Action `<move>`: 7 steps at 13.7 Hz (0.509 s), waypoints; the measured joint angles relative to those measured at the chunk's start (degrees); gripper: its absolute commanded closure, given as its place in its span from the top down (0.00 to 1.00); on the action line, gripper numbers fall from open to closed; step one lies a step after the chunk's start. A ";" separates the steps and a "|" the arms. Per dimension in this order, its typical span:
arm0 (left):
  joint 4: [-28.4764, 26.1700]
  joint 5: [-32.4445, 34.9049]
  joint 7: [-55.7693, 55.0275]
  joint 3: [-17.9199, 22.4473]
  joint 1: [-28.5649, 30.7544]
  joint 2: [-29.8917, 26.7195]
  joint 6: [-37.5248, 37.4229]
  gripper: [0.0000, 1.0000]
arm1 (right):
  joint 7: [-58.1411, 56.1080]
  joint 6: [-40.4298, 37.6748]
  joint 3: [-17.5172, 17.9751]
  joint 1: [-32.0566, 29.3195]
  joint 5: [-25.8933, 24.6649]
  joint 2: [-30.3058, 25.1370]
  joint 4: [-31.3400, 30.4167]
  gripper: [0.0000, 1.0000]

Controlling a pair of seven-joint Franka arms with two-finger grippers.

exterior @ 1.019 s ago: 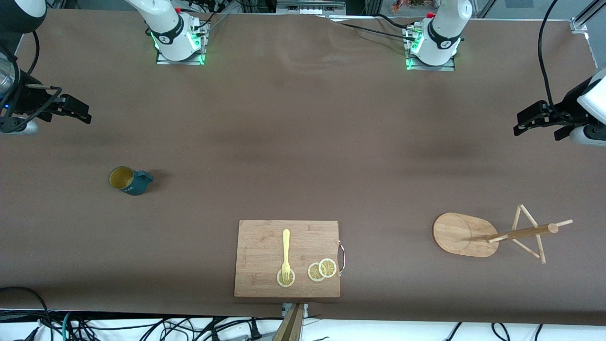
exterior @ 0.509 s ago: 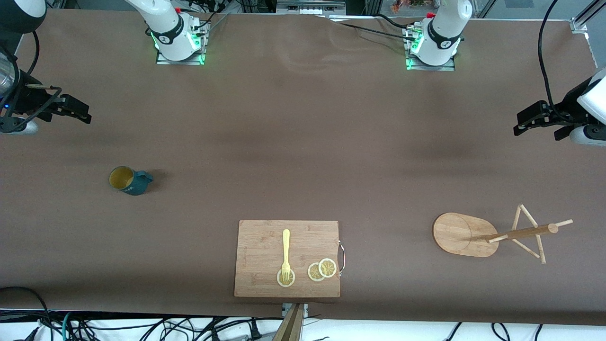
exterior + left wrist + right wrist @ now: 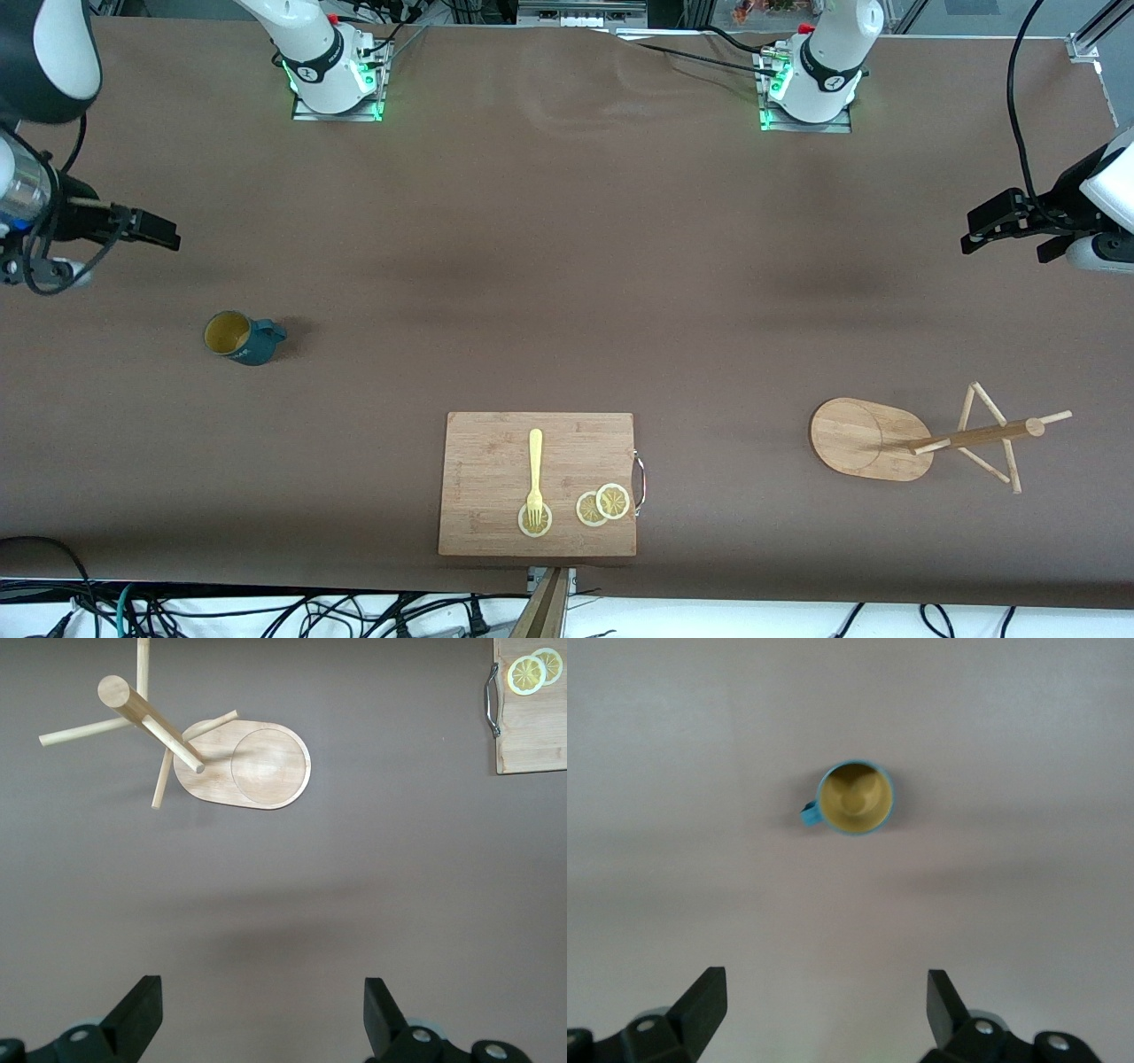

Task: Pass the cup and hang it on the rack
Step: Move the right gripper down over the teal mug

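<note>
- Right gripper (image 3: pixel 164 235) hangs over the desk (image 3: pixel 549 266) at the right arm's end, jaws spread and empty.
- Left gripper (image 3: pixel 979 232) hangs at the left arm's end, jaws spread and empty.
- Ribbed teal cup (image 3: pixel 239 338) stands upright, tan inside.
- Bamboo rack (image 3: pixel 864 439), with oval base and thin pegs, stands toward the left arm's end.
- Brown cloth covers the desk.

Readable text: none in any view.
Cup (image 3: pixel 241 338): light lettering on its wall, too small to read.
Rack (image 3: pixel 921 437): bare bamboo, no print.
Cutting board (image 3: pixel 496 461): plain wood grain, no brand mark.
Arm bases (image 3: pixel 335 75): small dark round marks on the white housings, too small to read.
</note>
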 measured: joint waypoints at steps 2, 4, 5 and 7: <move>0.00 0.00 0.00 0.02 0.01 0.01 0.00 1.00 | -2.30 2.52 -0.25 -1.24 -0.01 2.32 0.73 1.00; 0.00 0.00 0.00 0.03 0.01 0.02 0.00 1.00 | -3.51 5.59 -0.34 -2.90 -0.21 4.52 0.98 1.00; 0.01 0.00 0.00 0.04 0.01 0.02 0.00 1.00 | -4.08 7.81 -0.40 -3.56 -0.56 6.00 0.99 1.00; 0.02 0.00 0.00 0.05 0.02 0.03 0.00 1.00 | -5.35 10.49 -0.42 -4.43 -0.69 9.96 0.92 0.99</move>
